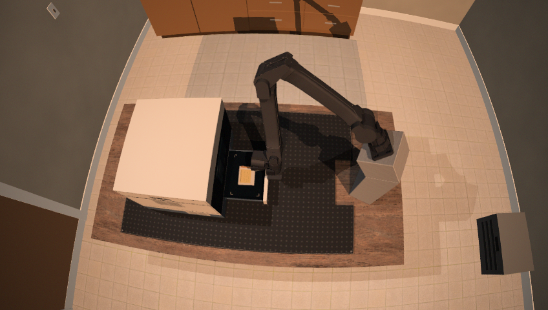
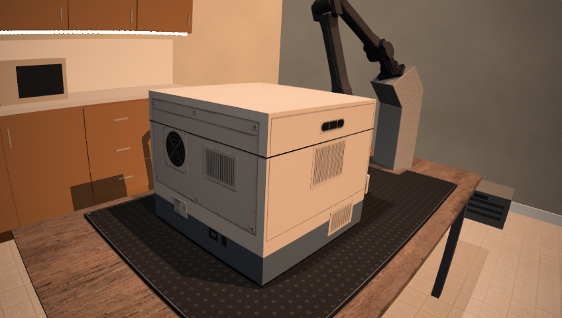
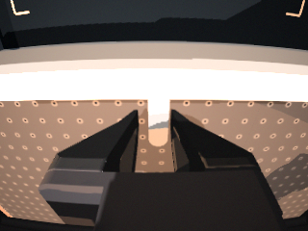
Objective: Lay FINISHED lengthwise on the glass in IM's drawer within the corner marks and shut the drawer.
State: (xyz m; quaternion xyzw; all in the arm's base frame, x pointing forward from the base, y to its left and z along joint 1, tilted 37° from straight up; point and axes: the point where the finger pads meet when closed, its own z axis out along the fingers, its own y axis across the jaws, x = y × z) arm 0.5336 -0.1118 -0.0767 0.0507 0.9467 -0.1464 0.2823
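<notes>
The gel imager IM (image 1: 170,149) stands on the left of the black mat; it also shows in the exterior view (image 2: 262,165), upright. Its drawer (image 1: 238,174) is pulled out to the right. The orange cassette FINISHED (image 1: 246,175) lies flat on the dark glass between the corner marks (image 3: 19,8). My gripper (image 1: 257,164) is low at the drawer's white front panel (image 3: 154,80), on its outer side. In the wrist view my fingers stand narrow and hold nothing, with the panel's small handle tab (image 3: 158,121) just at their tips. The cassette is hidden in the wrist view.
The arm's grey pedestal (image 1: 379,166) stands at the table's right end. The dotted black mat (image 1: 292,215) covers the wooden table. A grey vented box (image 1: 503,243) sits on the floor at the right. Cabinets (image 1: 249,15) line the far wall.
</notes>
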